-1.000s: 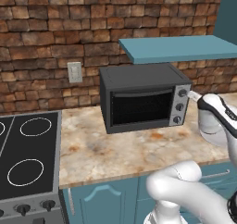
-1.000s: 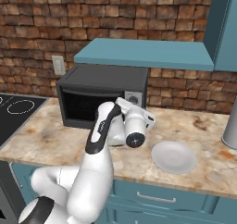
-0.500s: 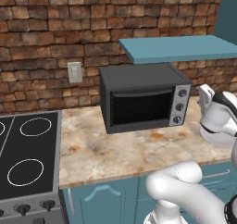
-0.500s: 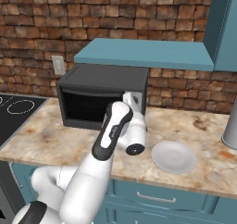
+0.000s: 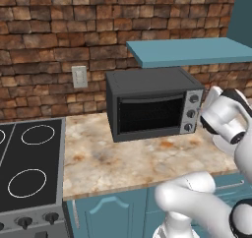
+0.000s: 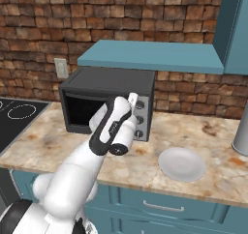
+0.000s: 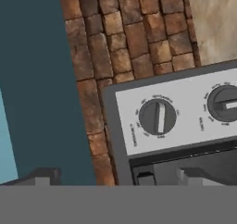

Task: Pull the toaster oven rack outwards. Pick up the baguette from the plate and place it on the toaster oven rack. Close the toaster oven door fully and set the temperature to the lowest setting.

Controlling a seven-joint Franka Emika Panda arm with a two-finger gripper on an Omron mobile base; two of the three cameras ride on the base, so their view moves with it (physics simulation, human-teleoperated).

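Note:
The dark grey toaster oven stands on the counter against the brick wall, its door up and shut. Rack and baguette are hidden. Right of the oven lies the white plate, with nothing on it. My gripper hangs just in front of the oven's silver knob panel, at its right end. In the hand view the gripper is open and holds nothing. One knob sits just ahead of the gripper, with a second knob to the right.
A black stovetop fills the counter's left end. A teal shelf juts out just above the oven. A grey cylinder stands at the far right of the counter. Bare counter lies in front of the oven.
The hand has turned at the wrist and shifted slightly toward the oven's knob panel, now pointing at it. The jaws stayed open. Oven and plate have not moved.

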